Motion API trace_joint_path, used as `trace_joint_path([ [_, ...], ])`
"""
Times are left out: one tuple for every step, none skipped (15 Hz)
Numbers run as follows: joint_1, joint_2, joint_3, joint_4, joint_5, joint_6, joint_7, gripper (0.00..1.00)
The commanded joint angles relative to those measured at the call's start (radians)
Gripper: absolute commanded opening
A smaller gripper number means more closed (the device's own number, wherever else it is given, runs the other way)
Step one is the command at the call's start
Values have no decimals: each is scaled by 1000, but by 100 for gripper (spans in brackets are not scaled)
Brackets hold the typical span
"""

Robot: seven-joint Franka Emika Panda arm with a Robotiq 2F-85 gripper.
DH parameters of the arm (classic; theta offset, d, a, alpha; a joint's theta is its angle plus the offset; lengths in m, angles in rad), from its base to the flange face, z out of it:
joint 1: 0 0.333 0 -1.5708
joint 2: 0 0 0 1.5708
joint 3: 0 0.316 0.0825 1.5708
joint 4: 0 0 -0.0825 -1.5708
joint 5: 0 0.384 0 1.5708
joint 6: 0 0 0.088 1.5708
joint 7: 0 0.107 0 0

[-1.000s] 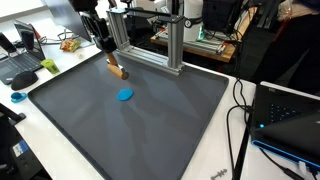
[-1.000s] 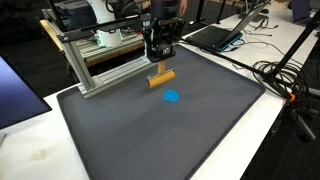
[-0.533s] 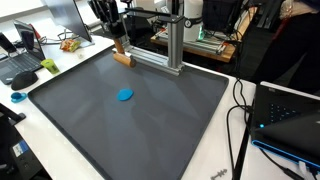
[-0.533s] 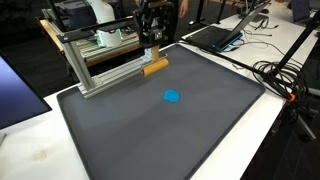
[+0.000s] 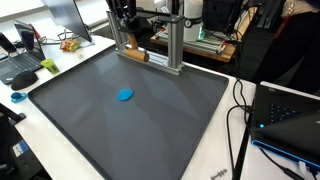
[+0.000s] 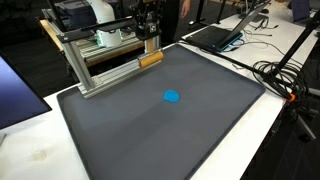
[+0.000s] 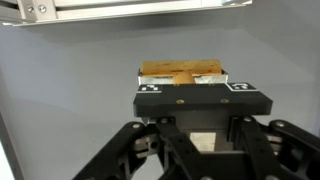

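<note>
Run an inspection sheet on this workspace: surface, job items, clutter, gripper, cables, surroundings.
Surface: dark grey mat on a white table, flat, no damage seen.
Job's things: wooden roller at the mat's far edge, beside the aluminium frame; blue disc lies alone mid-mat, apart from the roller.
Clutter: nothing seen on the mat; small items on the table beside it, too small to identify.
Grippers: gripper shut on the wooden roller, as the wrist view shows; the roller is held clear of the mat.
Cables: black cables run along one mat edge, off the mat.
Surroundings: laptops on the tables beside the mat, other equipment behind the frame.
</note>
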Motion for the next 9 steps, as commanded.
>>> trace_joint_path([
  [7, -120, 8, -115, -33, 36, 14, 22],
  [6, -139, 10, -134, -44, 42, 21, 22],
  [5, -164, 11, -154, -54, 43, 27, 22],
  [4, -186, 13, -171, -63, 44, 31, 22],
  [5, -211, 16, -189, -73, 43, 34, 22],
  [8, -230, 18, -199, -72, 24, 28, 22],
  [11, -248, 18, -209, -61, 13, 16, 22],
  [15, -263, 19, -220, -45, 11, 16, 22],
  [18, -279, 24, -231, -41, 12, 21, 22],
])
